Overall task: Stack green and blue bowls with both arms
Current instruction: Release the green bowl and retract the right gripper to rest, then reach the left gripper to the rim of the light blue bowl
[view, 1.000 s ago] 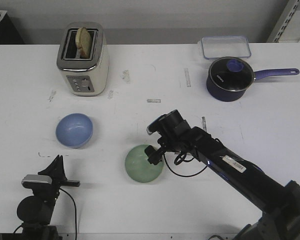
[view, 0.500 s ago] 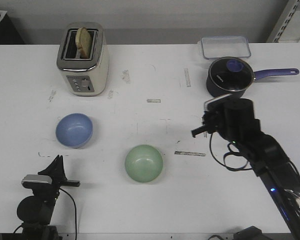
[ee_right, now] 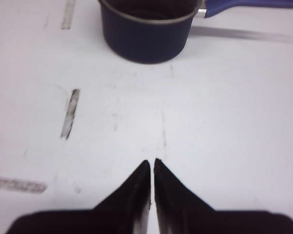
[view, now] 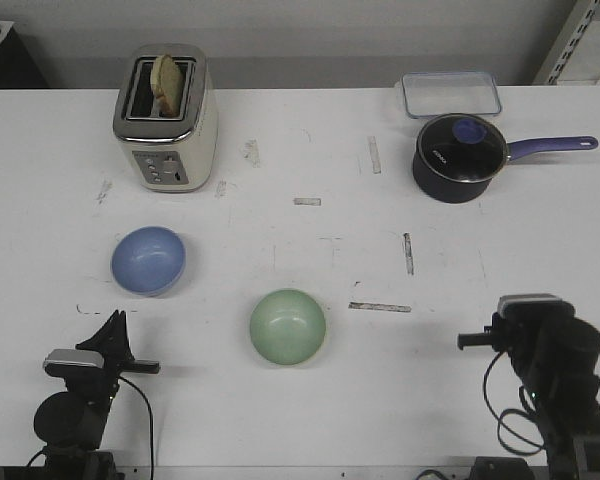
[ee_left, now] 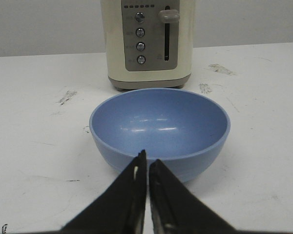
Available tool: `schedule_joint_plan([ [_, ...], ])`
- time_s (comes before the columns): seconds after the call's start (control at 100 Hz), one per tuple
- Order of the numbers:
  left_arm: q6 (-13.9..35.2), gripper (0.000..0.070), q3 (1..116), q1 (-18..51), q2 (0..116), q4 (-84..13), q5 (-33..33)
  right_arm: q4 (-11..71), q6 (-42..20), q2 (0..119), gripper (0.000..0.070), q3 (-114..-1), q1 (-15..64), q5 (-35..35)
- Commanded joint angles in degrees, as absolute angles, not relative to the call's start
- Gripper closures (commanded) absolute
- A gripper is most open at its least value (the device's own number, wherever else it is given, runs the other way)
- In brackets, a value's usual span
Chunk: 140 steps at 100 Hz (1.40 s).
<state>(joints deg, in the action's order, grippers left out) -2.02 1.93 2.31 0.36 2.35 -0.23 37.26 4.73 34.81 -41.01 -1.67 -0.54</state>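
Note:
The pale blue bowl (view: 148,260) sits upright on the table at the left. It fills the left wrist view (ee_left: 159,127). The pale green bowl (view: 288,326) sits upright near the middle front, apart from the blue one. My left gripper (ee_left: 147,157) is shut and empty, its tips just short of the blue bowl's near wall. In the front view it shows at the front left (view: 114,328). My right gripper (ee_right: 152,162) is shut and empty over bare table. The right arm (view: 542,348) is at the front right, far from both bowls.
A cream toaster (view: 166,118) with a slice of bread stands behind the blue bowl, also in the left wrist view (ee_left: 146,41). A dark navy saucepan (view: 460,155) with a glass lid and a clear lidded box (view: 451,93) are at the back right. The pan shows ahead of the right gripper (ee_right: 145,31).
The right arm has drawn back from beside the green bowl to the front right of the table. The green bowl stays where it was. The left arm has not moved.

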Motion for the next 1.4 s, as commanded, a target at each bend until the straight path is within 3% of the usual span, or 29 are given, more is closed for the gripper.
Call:
schedule_joint_plan([
  [0.0,-2.1,0.0698,0.8,2.3,0.3,3.0,-0.4,35.8,5.4,29.3,0.07,-37.5,-1.7,-1.8],
  [0.27,-2.1,0.0699,0.8,2.3,0.3,3.2,-0.4,33.3,5.4,11.2,0.07,-32.1,-1.7,-3.6],
  [0.45,1.2,0.0699,3.3,2.3,0.3,9.7,-0.4,33.6,5.4,9.1,0.07,-32.1,-1.6,-3.5],
  [0.64,0.0,0.0699,15.2,2.2,2.5,8.2,-0.5,33.6,5.4,9.1,0.07,-32.1,-0.4,-3.4],
  [0.95,-2.7,0.0699,42.1,-1.3,27.7,0.4,-3.6,32.9,5.4,10.1,0.07,-31.2,1.6,-3.4],
  [1.16,-2.2,0.0699,56.2,-10.2,43.6,-9.1,4.6,32.8,5.4,10.5,0.07,-31.2,1.6,-3.4],
  [1.28,-2.2,0.0698,58.2,-11.9,49.1,-12.7,5.4,32.8,5.4,10.5,0.07,-31.2,1.6,-3.4],
  [1.33,-2.3,0.0681,58.2,-11.9,50.9,-14.2,6.0,32.8,5.4,10.5,0.07,-31.2,1.6,-3.4],
  [1.39,-2.2,0.0588,58.2,-11.9,52.9,-17.0,8.0,32.8,5.4,10.5,0.07,-31.2,1.6,-3.4],
])
